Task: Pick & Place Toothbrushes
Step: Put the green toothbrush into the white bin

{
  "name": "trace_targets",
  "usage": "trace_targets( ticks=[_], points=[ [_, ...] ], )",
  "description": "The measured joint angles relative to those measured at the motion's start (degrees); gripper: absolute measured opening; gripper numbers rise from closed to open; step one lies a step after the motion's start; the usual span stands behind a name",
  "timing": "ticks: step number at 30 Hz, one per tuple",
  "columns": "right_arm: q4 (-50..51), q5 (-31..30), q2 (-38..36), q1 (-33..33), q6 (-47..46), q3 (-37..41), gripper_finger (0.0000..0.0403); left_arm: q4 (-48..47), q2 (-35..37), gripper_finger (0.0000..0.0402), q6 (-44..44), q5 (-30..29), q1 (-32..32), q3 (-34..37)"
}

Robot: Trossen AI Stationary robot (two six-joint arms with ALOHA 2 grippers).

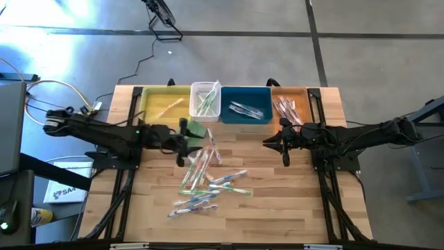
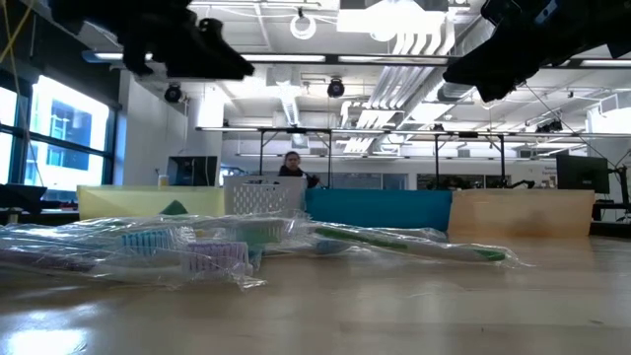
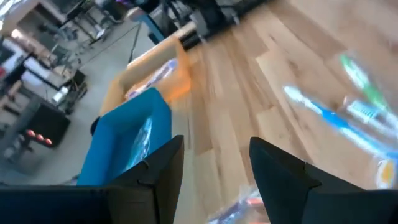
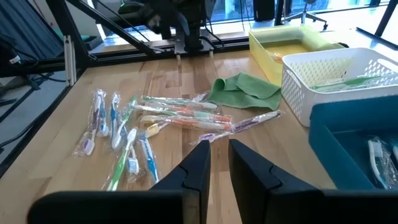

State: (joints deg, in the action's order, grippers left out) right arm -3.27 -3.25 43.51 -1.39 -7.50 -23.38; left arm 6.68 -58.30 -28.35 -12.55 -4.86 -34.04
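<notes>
Wooden worktop fills the middle of the high view, concrete floor all round it. Along its upper edge sits a row of four bins: yellow bin, white basket, blue bin, tan bin, side by side. The yellow bin holds one wrapped toothbrush, the others several each.

Loose toothbrushes lie scattered centre-left of the high view, running from just below the green cloth down toward the lower edge. In the low view the heap takes up the left and middle foreground. The cloth lies just below the white basket.

Left claw hangs at centre-left, right beside the cloth and over the upper end of the pile; fingers spread apart, nothing between them. Right claw hangs at centre-right below the tan bin, over bare wood; fingers nearly together with a narrow gap, holding nothing.

Open room: right half and lower right of the worktop bare. Black frame rails run down both sides. Left of the worktop, cables and a box on the floor. In the low view a person sits far back behind the bins.
</notes>
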Motion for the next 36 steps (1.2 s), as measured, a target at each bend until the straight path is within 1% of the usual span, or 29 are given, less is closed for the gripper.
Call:
trace_targets(
  ticks=[2,7,9,31,33,36],
  points=[
    [0.04,-0.02,0.02,0.01,0.01,0.0,0.005,0.43,2.88,0.0177,5.23,0.3,-0.02,0.59],
    [0.01,-1.44,0.0,0.0,0.14,0.0,0.005,1.0,6.95,0.0177,23.86,0.49,-0.01,0.7],
    [0.07,-2.5,0.0,0.01,0.18,0.0,0.005,1.06,7.61,0.0177,27.32,0.47,-0.02,0.7],
    [0.04,-2.59,0.0,0.02,0.03,0.0,0.005,0.43,7.84,0.0177,27.16,-0.03,-0.02,0.7],
    [0.04,-2.6,0.0,0.0,0.03,0.0,0.005,0.09,7.84,0.0177,28.39,-0.21,-0.02,0.7],
    [0.04,-2.58,0.0,0.0,0.03,0.0,0.005,-2.76,7.84,0.0177,33.58,-0.06,-0.02,0.7]
  ],
)
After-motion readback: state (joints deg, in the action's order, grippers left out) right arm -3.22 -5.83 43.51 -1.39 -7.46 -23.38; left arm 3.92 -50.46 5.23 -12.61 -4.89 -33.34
